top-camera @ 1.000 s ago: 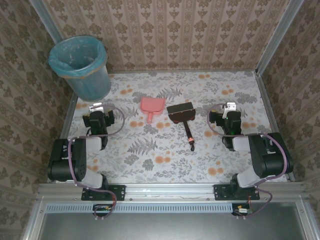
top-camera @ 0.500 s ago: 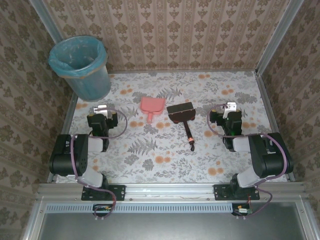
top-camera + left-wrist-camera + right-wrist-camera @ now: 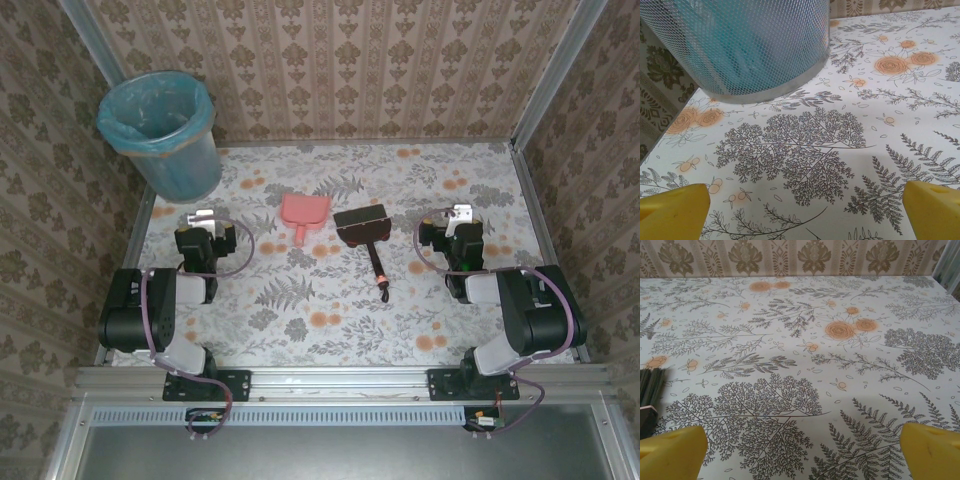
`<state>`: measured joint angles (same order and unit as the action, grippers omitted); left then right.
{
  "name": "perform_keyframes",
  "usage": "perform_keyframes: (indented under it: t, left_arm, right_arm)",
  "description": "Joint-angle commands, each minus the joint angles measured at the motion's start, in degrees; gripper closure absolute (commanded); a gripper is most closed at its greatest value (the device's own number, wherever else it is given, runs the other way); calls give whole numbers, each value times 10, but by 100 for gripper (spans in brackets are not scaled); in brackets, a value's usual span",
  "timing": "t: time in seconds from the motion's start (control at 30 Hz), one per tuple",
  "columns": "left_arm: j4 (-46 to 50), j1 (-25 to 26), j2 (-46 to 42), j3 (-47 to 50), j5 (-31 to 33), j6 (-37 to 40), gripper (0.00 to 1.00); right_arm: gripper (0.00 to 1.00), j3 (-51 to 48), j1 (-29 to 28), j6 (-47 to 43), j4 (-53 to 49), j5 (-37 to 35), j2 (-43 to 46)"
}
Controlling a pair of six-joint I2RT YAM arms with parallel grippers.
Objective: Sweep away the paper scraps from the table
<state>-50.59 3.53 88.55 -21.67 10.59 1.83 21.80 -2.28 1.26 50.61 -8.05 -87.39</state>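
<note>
Looked down on the table: whitish cloth with grey ferns and orange flowers, boxed in by brown damask walls. Noted a mesh bin with a teal liner at the far left corner; met the same bin close up in the left wrist view, standing on the cloth. Logged the left arm folded at near left and the right arm folded at near right. Found a dark brush lying mid-table, head far, handle pointing near; caught its bristles at the left edge of the right wrist view. Found a pink dustpan just left of the brush, apart from it, handle pointing near. Saw the left gripper near the bin, spread wide over bare cloth, yellow fingertips far apart, holding nothing. Saw the right gripper right of the brush, likewise spread wide, yellow fingertips far apart, holding nothing. Cannot tell where the paper scraps lie.
</note>
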Motion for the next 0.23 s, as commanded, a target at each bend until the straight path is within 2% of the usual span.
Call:
perform_keyframes:
  t: [0.0,0.2]
  left_arm:
    - [1,-14,-1,-11,-32,2,0]
    - [-2,-14,-3,-8,-35,3,0]
  right_arm:
    - [0,8,-1,-1,2,15,-4]
    - [0,8,-2,-1,2,15,-4]
